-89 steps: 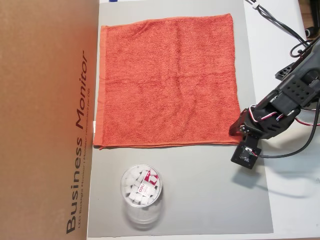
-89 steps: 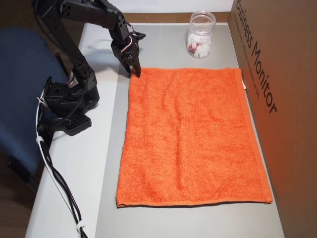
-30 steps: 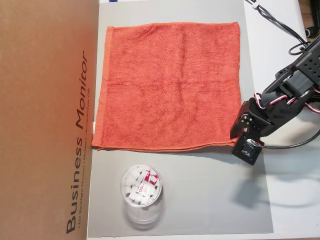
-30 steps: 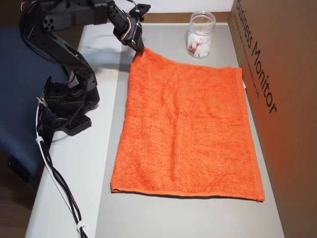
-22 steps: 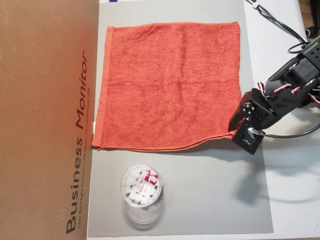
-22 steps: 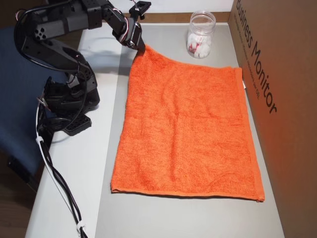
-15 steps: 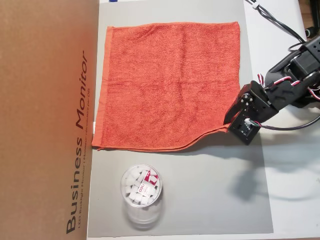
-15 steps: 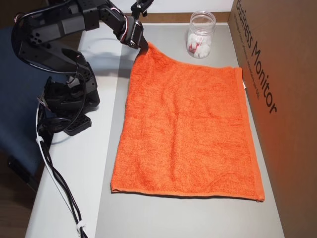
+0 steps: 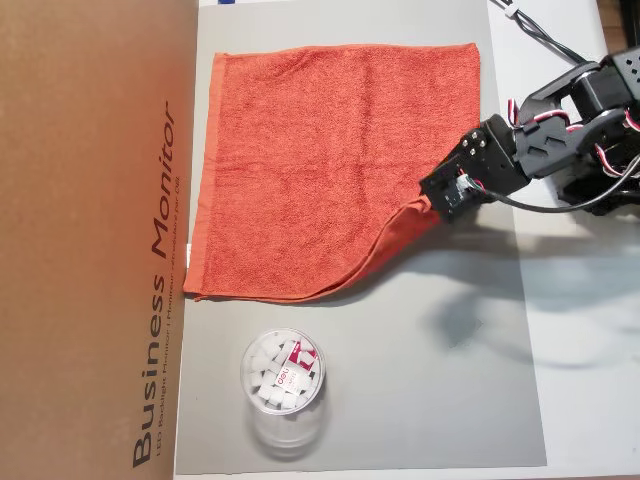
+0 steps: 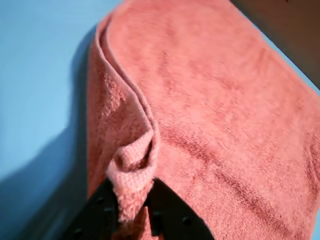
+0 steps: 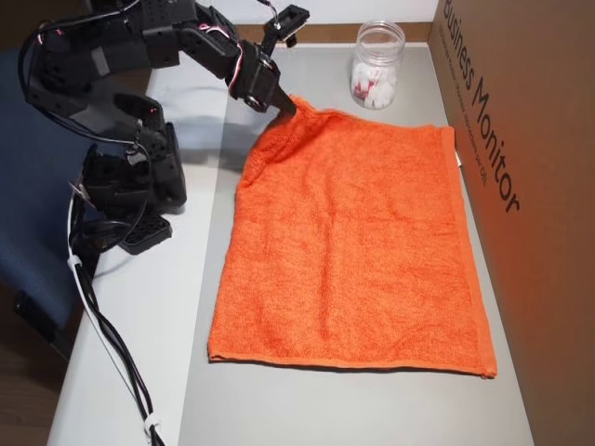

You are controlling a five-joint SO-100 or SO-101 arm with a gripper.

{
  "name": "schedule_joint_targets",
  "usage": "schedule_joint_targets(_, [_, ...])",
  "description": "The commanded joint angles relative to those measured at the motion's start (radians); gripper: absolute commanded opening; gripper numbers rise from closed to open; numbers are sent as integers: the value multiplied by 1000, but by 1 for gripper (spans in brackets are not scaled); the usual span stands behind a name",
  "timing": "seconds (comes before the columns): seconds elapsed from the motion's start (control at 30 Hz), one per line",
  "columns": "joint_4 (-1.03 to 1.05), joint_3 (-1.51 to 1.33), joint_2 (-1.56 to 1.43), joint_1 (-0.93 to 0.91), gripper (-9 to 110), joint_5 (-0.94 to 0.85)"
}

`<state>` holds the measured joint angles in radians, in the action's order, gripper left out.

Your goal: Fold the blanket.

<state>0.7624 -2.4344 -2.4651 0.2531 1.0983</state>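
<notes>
Grey mat point(image 9: 430, 400) carries the blanket point(image 9: 320, 160), whose lifted corner the fingers point(image 10: 107, 205) pinch tight.

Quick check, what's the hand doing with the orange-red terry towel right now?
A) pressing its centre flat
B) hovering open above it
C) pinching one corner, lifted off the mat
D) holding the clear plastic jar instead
C: the wrist view shows the hand shut on a bunched corner of the orange-red terry towel, and in an overhead view that corner is raised and curled inward.
</notes>
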Motion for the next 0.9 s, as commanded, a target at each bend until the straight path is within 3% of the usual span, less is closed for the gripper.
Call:
schedule_joint_targets(0.0, [-2, 71, -21, -51, 0, -5])
schedule_joint_targets(0.87, [-17, 291, 49, -330, 0, -2])
